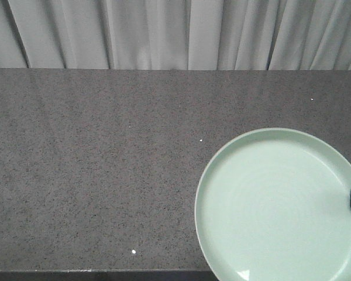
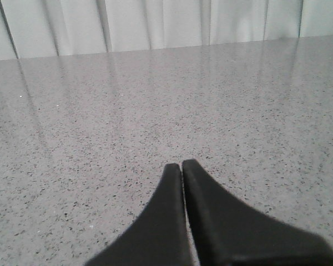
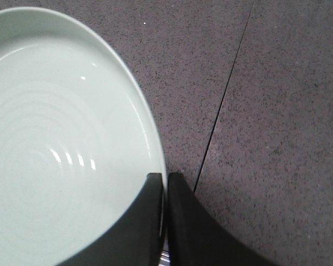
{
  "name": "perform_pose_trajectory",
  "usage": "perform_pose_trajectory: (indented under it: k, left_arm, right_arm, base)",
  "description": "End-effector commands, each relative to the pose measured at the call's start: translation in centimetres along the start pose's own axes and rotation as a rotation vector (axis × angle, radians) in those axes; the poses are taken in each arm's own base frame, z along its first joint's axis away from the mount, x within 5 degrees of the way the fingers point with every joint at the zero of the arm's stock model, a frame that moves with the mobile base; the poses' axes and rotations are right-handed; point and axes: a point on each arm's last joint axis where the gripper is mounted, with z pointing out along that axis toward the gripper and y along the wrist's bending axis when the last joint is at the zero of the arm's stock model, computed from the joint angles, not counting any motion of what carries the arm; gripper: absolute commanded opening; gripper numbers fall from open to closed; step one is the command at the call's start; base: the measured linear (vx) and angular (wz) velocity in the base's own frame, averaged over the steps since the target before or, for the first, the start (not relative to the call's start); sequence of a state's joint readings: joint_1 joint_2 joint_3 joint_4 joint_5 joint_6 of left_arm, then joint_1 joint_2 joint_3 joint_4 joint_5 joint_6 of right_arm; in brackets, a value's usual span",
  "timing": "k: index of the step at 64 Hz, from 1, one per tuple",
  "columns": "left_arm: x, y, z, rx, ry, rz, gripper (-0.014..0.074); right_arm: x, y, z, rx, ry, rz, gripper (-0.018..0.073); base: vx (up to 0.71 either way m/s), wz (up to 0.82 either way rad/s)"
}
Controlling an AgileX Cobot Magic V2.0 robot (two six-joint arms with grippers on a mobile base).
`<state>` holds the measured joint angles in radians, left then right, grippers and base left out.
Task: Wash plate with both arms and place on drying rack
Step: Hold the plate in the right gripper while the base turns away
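Right gripper [image 3: 165, 176] clamps the mint-green plate [image 3: 61, 138] by its rim, speckled countertop [image 1: 93, 164] beneath. Left gripper [image 2: 181, 165] is closed and empty. Washing and racking likely both remain.

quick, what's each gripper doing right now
Left gripper: shut, holding nothing.
Right gripper: shut on the rim of the plate.

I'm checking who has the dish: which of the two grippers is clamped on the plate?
The right gripper: its fingers pinch the rim of the plate, one inside, one outside. The left gripper is shut on nothing, over the countertop.
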<state>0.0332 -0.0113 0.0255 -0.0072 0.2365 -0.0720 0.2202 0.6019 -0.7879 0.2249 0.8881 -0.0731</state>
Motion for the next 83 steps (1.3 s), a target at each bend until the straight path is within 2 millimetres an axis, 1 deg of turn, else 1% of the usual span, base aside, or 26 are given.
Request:
perform_pose_trajectory:
  k: [1,5,11,16,20,29,83]
  left_arm:
    - [-1.5,-0.1,-0.4,0.007,-0.113,-0.011,-0.0006]
    - [-1.5,-0.1,-0.4,0.007,-0.113,-0.011,-0.0006]
    - [-1.5,-0.1,-0.4,0.007,-0.113,-0.011,-0.0006]
    - [-1.5,-0.1,-0.4,0.007,-0.113,-0.011,-0.0006]
    - [-1.5,-0.1,-0.4,0.007,-0.113,-0.011,-0.0006]
    - [-1.5,-0.1,-0.4,0.007,-0.113,-0.011,-0.0006]
    - [-1.5,-0.1,-0.4,0.007,-0.113,-0.011,-0.0006]
  right_arm:
    - [1.7,0.1,-1.5,-0.004,-0.137,0.038,-0.0001]
    - [3.2,0.1,-2.3,-0.009,-0.176,0.045,-0.0001]
    - [5.1,0.1,-3.0,-0.015,-0.218,0.055,-0.0001]
    - [6.2,0.1,-3.3,-0.016,-0.242,0.050,-0.0001]
    - [6.6,0.1,-3.9,-0.018,-0.268,0.042,-0.0001]
    - [6.9,0.2,-4.4,-0.019,-0.293,0.036,-0.0001]
    - [6.9,0.2,-4.4,-0.019,-0.287,0.036,-0.0001]
  base:
    - [0.00,0.00]
    - [0.00,0.00]
    - [0.00,0.00]
    - [0.00,0.00]
    - [0.00,0.00]
    - [0.00,0.00]
    - [0.00,0.00]
